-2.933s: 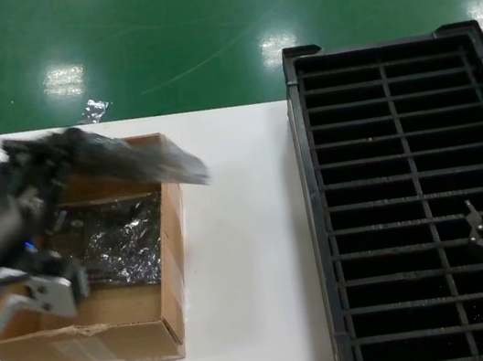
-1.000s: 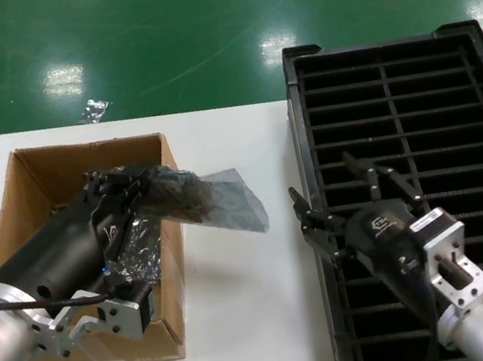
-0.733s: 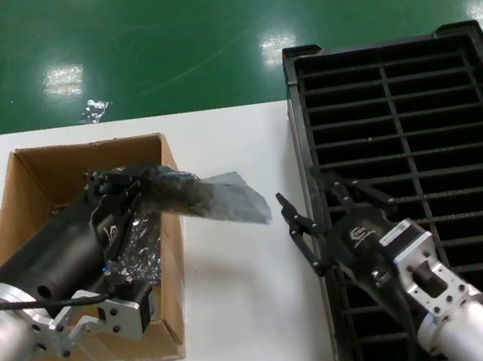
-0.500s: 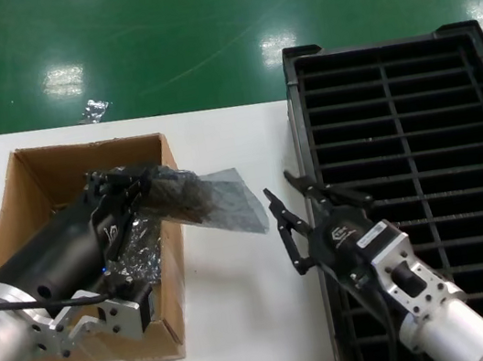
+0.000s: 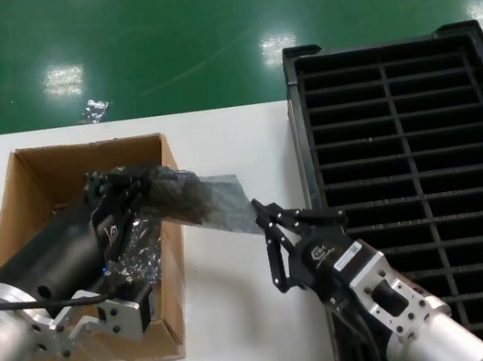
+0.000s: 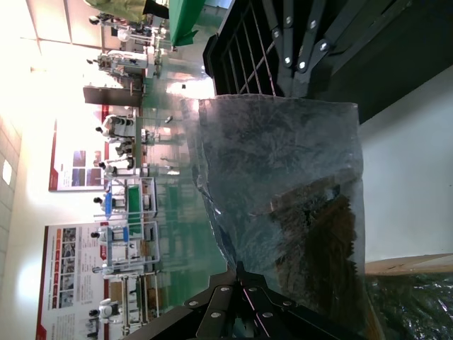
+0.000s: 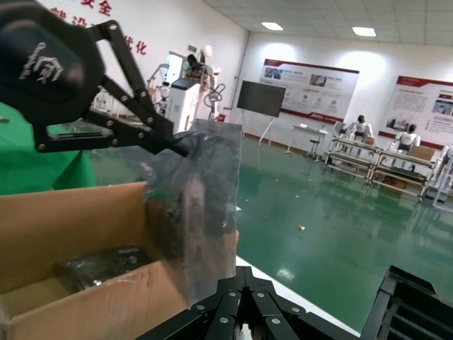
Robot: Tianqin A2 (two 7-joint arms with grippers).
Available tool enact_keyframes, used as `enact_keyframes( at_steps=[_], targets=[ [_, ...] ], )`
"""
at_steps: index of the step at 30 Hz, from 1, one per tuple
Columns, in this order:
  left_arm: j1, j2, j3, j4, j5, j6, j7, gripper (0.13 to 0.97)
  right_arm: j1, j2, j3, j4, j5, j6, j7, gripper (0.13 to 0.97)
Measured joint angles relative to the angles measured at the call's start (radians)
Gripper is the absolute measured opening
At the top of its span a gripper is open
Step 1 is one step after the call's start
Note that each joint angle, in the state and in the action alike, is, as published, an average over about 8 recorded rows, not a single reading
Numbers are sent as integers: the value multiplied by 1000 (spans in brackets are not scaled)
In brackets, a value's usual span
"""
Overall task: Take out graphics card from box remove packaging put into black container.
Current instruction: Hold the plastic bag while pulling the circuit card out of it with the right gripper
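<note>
Your right gripper [image 5: 269, 231] has swung off the black container [image 5: 387, 54] and across the table [image 5: 248, 328], and its closed fingers now reach the free end of the packaging [image 5: 222, 204]. That sets you up for the two-handed strip: one side holds, the other pulls the bag.

Left gripper [image 5: 117, 187] is clamped on the packaging's near end, over the right wall of the box [image 5: 171, 285]. The graphics card [image 6: 322, 234] shows as a dark board inside the bag, held in the air above the box's right edge.

Right jaws stand closed at the bag's tip; whether they touch the film I can't tell. More wrapped bundles [image 5: 133, 250] sit in the box.
</note>
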State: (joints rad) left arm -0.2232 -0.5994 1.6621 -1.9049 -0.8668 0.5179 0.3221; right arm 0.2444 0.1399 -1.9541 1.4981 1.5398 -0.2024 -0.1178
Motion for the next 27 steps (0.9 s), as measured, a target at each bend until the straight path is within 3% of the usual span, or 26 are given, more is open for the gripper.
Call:
enact_keyframes(
  at_steps=[27],
  targets=[
    [0,0,0,0,0,0,0,138,-68,-17,19,129,-249,-90,179,133]
  ],
)
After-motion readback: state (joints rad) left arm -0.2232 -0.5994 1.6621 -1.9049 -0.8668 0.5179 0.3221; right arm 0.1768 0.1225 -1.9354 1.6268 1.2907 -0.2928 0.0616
